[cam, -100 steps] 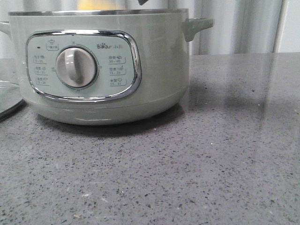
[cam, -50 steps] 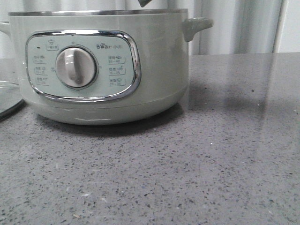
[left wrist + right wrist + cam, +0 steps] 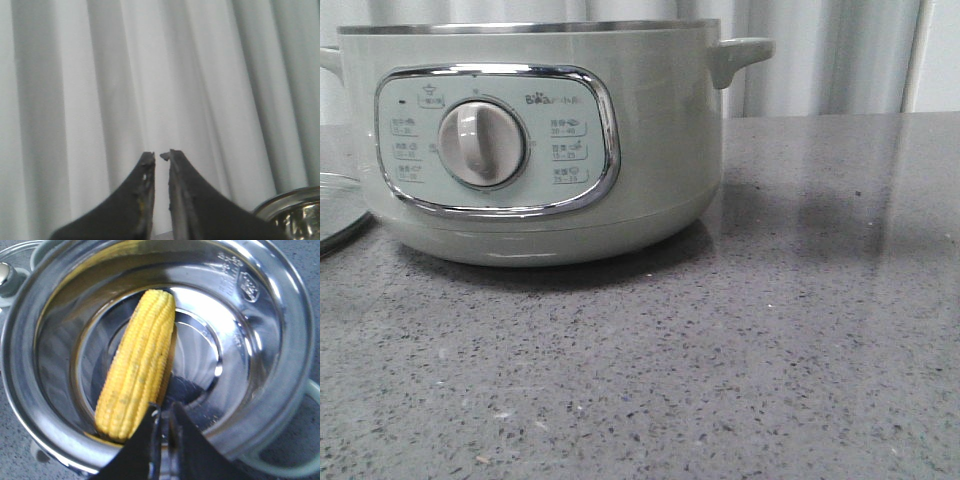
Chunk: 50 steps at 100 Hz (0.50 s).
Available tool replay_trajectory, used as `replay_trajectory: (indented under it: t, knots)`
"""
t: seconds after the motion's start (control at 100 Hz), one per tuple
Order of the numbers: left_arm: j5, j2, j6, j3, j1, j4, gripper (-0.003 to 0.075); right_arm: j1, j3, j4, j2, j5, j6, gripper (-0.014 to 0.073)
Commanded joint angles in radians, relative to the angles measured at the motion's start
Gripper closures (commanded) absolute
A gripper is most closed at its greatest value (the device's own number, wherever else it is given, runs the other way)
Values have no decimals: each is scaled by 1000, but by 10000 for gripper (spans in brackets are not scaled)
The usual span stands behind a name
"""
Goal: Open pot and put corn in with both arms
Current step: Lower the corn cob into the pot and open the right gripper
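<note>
In the front view, the pot stands on the grey table; its panel reads "Bear" above a grey dial, and no gripper shows. In the left wrist view, the left gripper is almost closed, empty, before a curtain. In the right wrist view, the right gripper is nearly closed, empty, directly above the corn, which lies inside the pot.

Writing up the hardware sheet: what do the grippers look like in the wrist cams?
Both alike: the left gripper and right gripper have matte black jaws, broad at the base, tapering to narrow tips. The left tips look scuffed and chipped. No cables or markings visible.
</note>
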State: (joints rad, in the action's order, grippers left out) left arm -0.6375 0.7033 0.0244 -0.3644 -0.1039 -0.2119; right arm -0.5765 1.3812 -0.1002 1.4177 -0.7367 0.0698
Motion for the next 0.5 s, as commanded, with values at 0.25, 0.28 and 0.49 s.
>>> replay_trajectory:
  t: [0.25,0.28,0.49]
  knots:
    - [-21,-66,22,-27,-92,2,741,3,-261,52,-272,267,14,666]
    - [-2,-77,22,-27,-99,2,741,3,-289,52,-301,294,14,666]
    - [184,-174,41,-25,-136,2,741,3,-497,66,-521,472,14,666]
